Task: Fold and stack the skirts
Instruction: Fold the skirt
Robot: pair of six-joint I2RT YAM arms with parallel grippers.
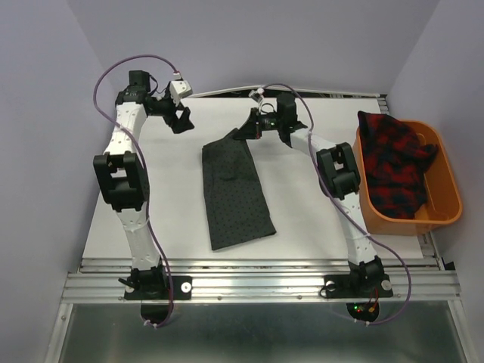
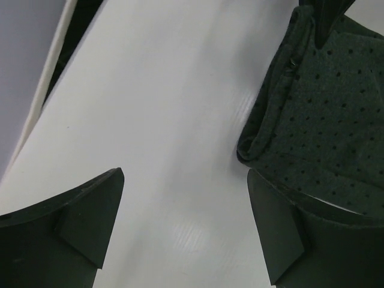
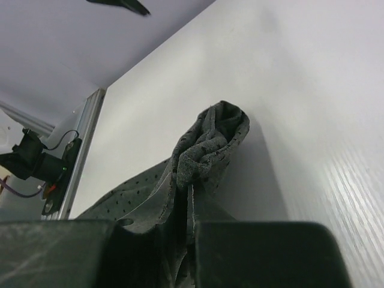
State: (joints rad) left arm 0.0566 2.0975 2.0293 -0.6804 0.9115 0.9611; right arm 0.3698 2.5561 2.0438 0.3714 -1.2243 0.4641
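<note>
The dotted charcoal skirt [image 1: 236, 193] lay on the white bench [image 1: 151, 197] at about its middle, between the two arms. It formed a long narrow strip running from the far side toward the near edge, its near end angled slightly to the right. The right tool [image 1: 257, 127] stood at the far end of this skirt, its fingers pressed together on a gathered corner of the cloth. In the right wrist view the right tool [image 3: 192, 240] showed the fabric caught in the narrow slit between the fingers, and the dotted charcoal skirt [image 3: 204, 150] rose from them in a rolled bunch lifted off the bench [image 3: 300, 90]. The left tool [image 1: 181, 119] was over bare bench to the left of the skirt's far end, with its fingers spread wide and nothing between them. The left wrist view showed the left tool [image 2: 186, 228] with only bench [image 2: 156, 108] in the gap; the skirt's folded edge [image 2: 318, 120] lay just beside the finger [image 2: 300, 234] nearest the skirt, and whether they touched could not be told. The red-and-black plaid skirt [image 1: 393, 170] lay heaped in the orange plastic basket [image 1: 446, 215] at the right side of the bench, part of it draped over the far rim, well apart from both tools.
</note>
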